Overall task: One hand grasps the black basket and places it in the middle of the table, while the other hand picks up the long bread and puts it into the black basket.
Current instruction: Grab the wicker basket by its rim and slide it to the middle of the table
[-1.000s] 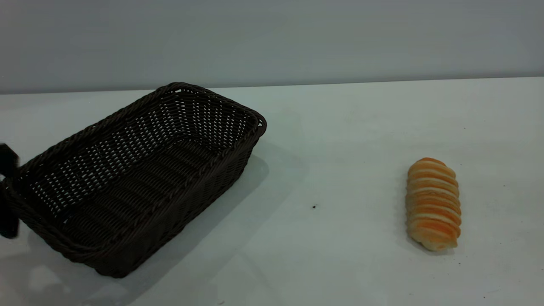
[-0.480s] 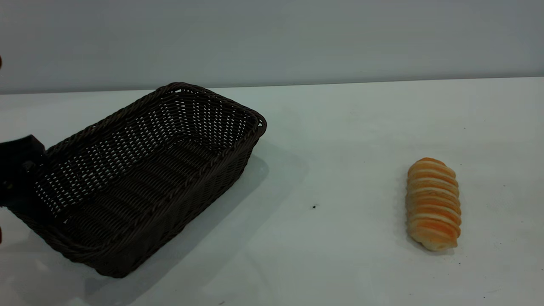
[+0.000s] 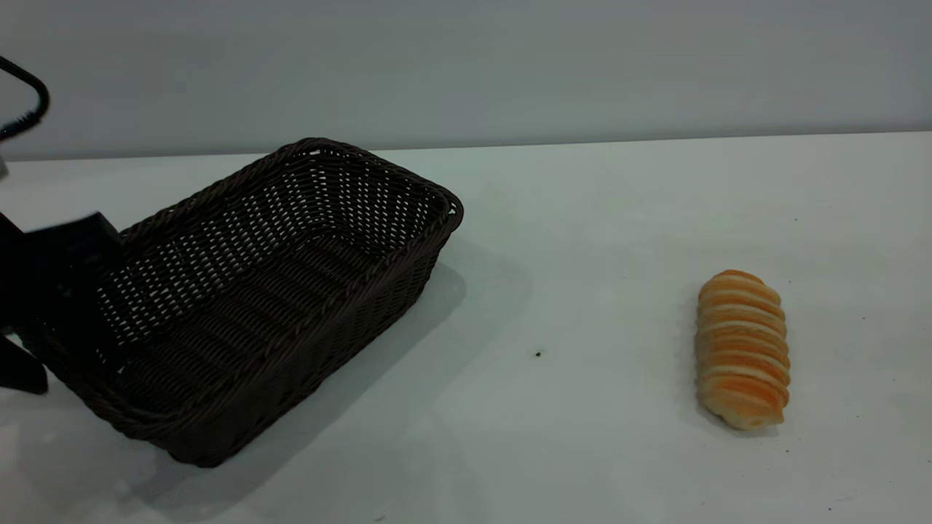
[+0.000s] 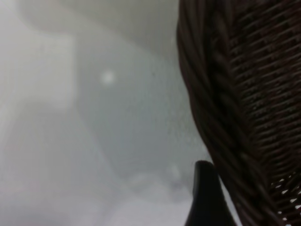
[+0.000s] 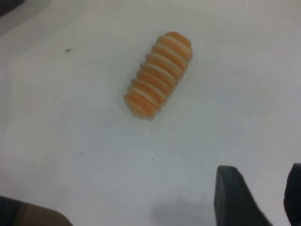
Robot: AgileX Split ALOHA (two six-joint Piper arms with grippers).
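The black basket (image 3: 342,313) lies on the left part of the white table (image 3: 597,218), its long axis running diagonally. My left gripper (image 3: 62,287) is at the basket's near-left short end, shut on the braided rim (image 4: 221,117). In the left wrist view one black finger (image 4: 206,200) shows on the outside of the rim; the other finger is hidden behind the weave. The long bread (image 3: 743,349) lies alone on the right part of the table. My right gripper (image 5: 262,172) hovers open above bare table, apart from the bread (image 5: 158,74). It does not show in the exterior view.
A black cable loop (image 3: 33,98) hangs at the upper left edge. A grey wall runs behind the table's far edge. A small dark speck (image 3: 538,354) marks the tabletop between basket and bread, where the surface is bare.
My left gripper moved in from the left edge onto the basket's short end. The basket has shifted slightly to the right, and its near corner rose a little. The bread has not moved.
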